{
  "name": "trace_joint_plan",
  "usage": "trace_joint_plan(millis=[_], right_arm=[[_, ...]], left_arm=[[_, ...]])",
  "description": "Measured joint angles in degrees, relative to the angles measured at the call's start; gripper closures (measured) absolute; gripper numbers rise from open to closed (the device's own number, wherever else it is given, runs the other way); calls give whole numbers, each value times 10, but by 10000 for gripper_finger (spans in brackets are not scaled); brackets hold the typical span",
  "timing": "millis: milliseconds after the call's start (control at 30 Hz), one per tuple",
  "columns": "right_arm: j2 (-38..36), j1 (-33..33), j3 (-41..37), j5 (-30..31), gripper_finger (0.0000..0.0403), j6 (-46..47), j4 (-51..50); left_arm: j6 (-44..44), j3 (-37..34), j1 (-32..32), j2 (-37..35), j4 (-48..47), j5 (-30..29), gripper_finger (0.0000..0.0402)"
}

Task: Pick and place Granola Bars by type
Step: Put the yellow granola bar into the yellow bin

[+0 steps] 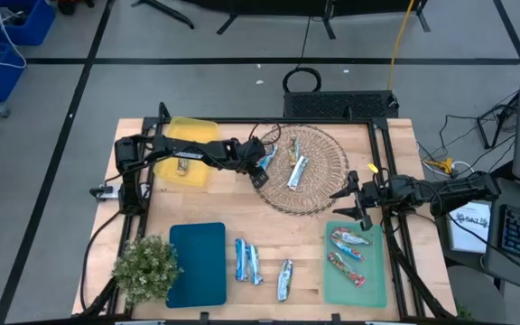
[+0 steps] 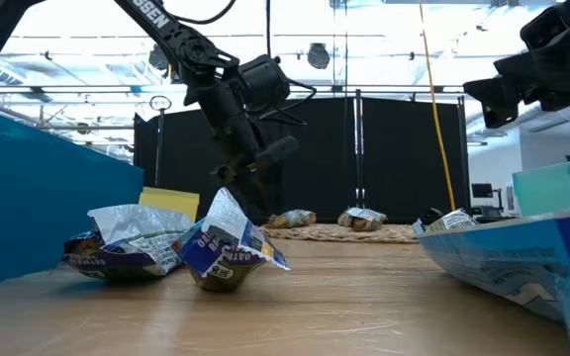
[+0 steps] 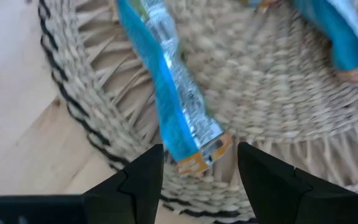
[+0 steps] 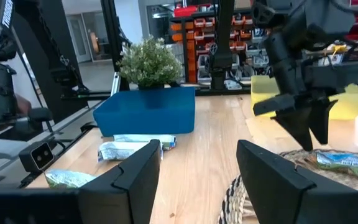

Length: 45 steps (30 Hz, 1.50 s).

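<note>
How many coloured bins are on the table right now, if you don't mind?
3: the yellow bin at the far left, the teal bin at the near left, the green bin at the near right.

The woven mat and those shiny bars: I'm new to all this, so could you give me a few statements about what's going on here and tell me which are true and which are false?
1. The left gripper hovers open at the woven mat, over a blue bar. True.
2. The green bin is empty. False: three granola bars with red and orange on them lie in it.
3. The teal bin has no bars in it. True.
4. The right gripper holds a bar. False: it is open and holds nothing, beside the woven mat.
5. The yellow bin holds one bar. True.
</note>
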Motion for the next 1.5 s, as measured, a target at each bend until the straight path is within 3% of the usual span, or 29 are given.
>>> trace_joint_plan(millis=[800, 1267, 1500], right_arm=[[0, 0, 0, 0, 200, 0, -2], [0, 0, 0, 0, 199, 0, -2], [0, 0, 0, 0, 199, 0, 0]], left_arm=[[-1, 0, -13, 1, 27, 1, 194], [1, 0, -14, 16, 31, -13, 263], [-3, 1, -7, 42, 34, -4, 242]])
